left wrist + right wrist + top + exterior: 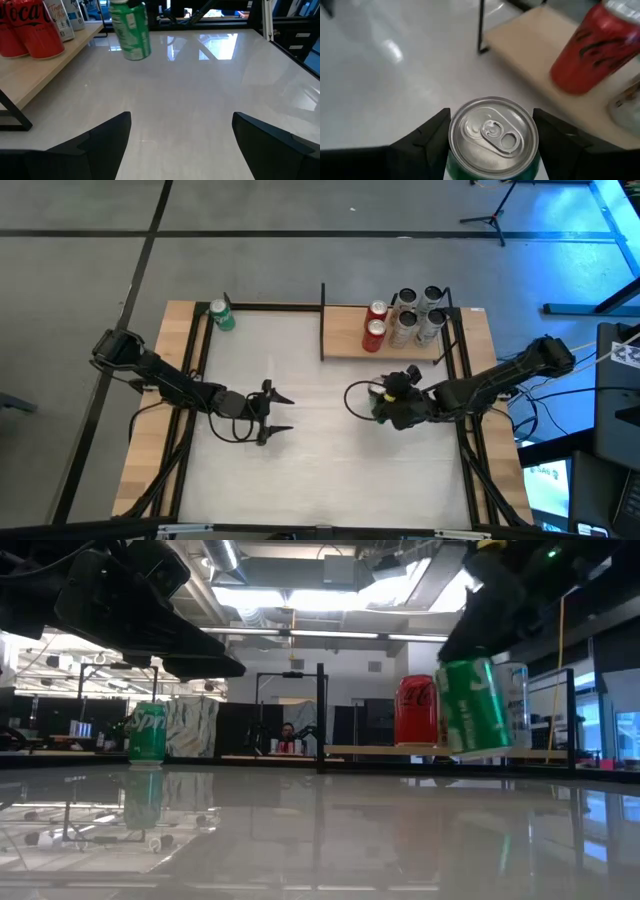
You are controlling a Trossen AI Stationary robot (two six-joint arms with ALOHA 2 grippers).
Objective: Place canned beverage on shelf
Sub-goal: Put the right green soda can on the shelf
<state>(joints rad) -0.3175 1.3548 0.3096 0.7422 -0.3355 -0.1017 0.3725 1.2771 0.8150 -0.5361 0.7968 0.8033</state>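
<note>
My right gripper (386, 402) is shut on a green can (475, 705), held above the table in front of the shelf; the can also shows in the left wrist view (131, 30). The shelf (345, 345) is a pale wooden board with black uprights at the far right. On it stand two red cans (375, 330) and several pale cans (418, 315). A second green can (222, 315) stands upright on its base at the table's far left. My left gripper (276, 412) is open and empty at mid-table. My right gripper pinches the green can's side wall just below its top rim (454, 145) between its two fingers (427, 142), one on each side. The fingers come from above, slanting down. The can hangs below them, slightly tilted, clear of the table.
A black upright (322, 320) stands at the shelf's left end. The near left part of the shelf board (530, 40), beside a red can (595, 50), is bare. Black frame rails (200, 370) run along both sides of the white tabletop.
</note>
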